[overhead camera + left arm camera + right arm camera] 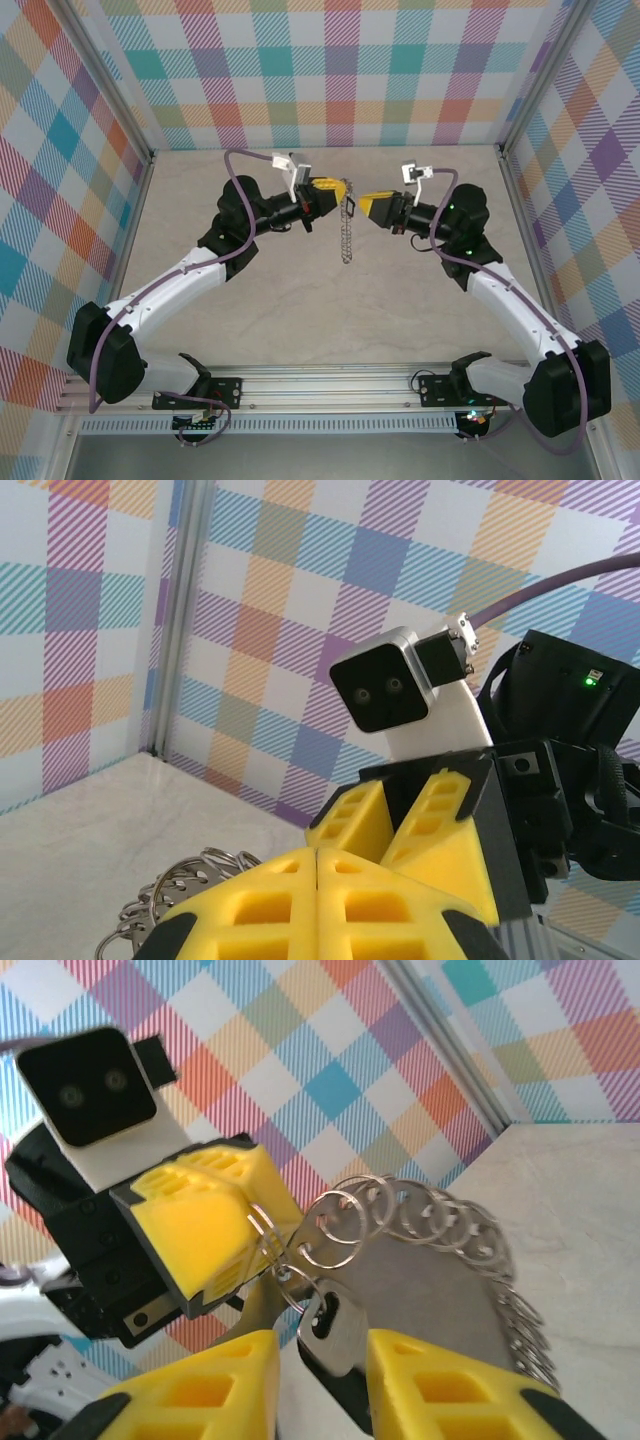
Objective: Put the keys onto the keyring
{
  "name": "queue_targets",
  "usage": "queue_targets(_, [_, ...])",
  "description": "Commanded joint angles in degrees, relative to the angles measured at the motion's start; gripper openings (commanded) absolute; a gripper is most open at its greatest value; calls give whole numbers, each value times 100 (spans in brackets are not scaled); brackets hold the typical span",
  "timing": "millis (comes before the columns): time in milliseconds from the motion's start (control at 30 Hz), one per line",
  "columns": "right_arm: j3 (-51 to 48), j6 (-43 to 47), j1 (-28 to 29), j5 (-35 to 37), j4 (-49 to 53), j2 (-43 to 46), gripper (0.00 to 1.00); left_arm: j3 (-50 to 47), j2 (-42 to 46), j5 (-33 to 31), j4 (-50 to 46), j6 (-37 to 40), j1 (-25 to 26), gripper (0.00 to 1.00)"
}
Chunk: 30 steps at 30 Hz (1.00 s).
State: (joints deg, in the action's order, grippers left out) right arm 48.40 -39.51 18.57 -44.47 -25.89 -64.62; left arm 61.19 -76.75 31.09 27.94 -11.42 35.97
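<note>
- The two arms meet above the middle of the table (300,320), tips almost nose to nose. The keyring (347,235) dangles between them as a flat grey plate with wire loops along its edge, trailing down toward the table. From above I can't tell whether its lowest loop touches the surface.
- The left end effector (340,189) has its yellow fingers pressed together on a loop at the top of the keyring. From the right wrist, the wire runs straight into the seam between its pads. I read this as an anchor: it hangs the ring in mid-air so the working end faces the other arm instead of lying flat, where thin wire is hard to get under.
- The right end effector (366,205) faces it with its jaws apart.
- The small key (333,1328) sits just in front of those two fingertips, hanging from a little loop just beside the left arm's pinch. I can't make out whether it brushes one finger, but it isn't squeezed.
- To my eye the key hangs from that loop by its own hole, so it looks threaded on. The parted jaws suit a let-go more than a grab, though that's only my reading.
- The whole bunch depends on the left pinch, so if that opens, everything drops to the table.
</note>
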Motion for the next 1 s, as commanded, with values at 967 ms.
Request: queue_targets(967, [398,-1267,144,-105,-2081,-755,36,176,-169,2,804,-515,14,0])
